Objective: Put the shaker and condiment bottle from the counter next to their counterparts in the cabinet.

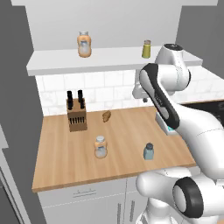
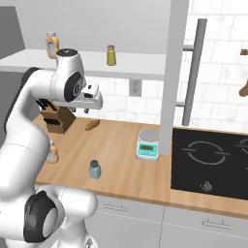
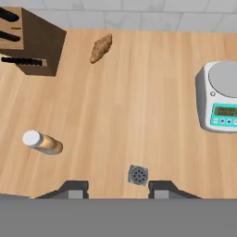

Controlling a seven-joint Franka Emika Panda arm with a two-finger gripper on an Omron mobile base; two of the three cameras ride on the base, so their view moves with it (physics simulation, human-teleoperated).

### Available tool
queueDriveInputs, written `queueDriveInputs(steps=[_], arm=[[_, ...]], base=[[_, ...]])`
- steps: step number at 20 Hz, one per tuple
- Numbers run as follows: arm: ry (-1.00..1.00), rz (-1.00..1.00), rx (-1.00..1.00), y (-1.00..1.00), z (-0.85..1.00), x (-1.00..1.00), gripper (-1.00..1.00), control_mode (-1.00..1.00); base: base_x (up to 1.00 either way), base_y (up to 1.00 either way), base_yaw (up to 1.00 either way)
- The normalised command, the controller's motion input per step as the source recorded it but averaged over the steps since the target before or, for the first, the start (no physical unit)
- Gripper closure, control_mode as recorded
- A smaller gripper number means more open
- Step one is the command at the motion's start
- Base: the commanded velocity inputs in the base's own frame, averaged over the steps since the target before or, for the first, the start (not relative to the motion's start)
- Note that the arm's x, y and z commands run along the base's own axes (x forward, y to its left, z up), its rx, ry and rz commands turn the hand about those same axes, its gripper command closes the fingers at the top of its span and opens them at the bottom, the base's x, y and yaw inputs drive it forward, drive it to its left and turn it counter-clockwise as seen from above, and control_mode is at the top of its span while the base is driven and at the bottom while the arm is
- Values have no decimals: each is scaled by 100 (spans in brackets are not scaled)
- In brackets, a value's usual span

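Observation:
The shaker (image 1: 148,151) (image 2: 95,169) stands upright near the counter's front edge. In the hand view the shaker (image 3: 138,175) shows its dark perforated cap, far below and between the fingertips. The condiment bottle (image 1: 100,147) (image 3: 42,142) stands to its left; the arm partly hides the condiment bottle (image 2: 52,154) in the right base view. My gripper (image 2: 80,110) (image 3: 118,190) hangs high above the counter, open, holding nothing. On the cabinet (image 1: 109,61) (image 2: 140,69) ledge stand the counterparts: a wider orange bottle (image 1: 84,44) (image 2: 52,44) and a yellow-green shaker (image 1: 146,49) (image 2: 111,55).
A knife block (image 1: 76,114) (image 3: 28,41) stands at the back left of the counter, with a croissant (image 1: 106,116) (image 3: 101,48) to its right. A kitchen scale (image 2: 147,145) (image 3: 220,97) sits beside a white post, and a black cooktop (image 2: 208,162) lies right of it.

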Motion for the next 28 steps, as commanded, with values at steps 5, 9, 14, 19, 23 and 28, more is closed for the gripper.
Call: queueDriveInputs(steps=[5, 9, 14, 19, 23, 28], arm=[[-3, 2, 13, 8, -10, -46, -100, -100], [-5, 8, 32, 0, -24, -57, -100, -100], [0, 0, 9, 8, -19, 0, -100, -100], [1, 13, 23, 8, -56, 0, -100, -100], [0, 7, 14, 19, -31, 2, -100, -100], [0, 20, 16, 10, -35, 2, -100, -100]], base=[[0, 0, 0], [0, 0, 0], [0, 0, 0], [0, 0, 0], [0, 0, 0], [0, 0, 0]])
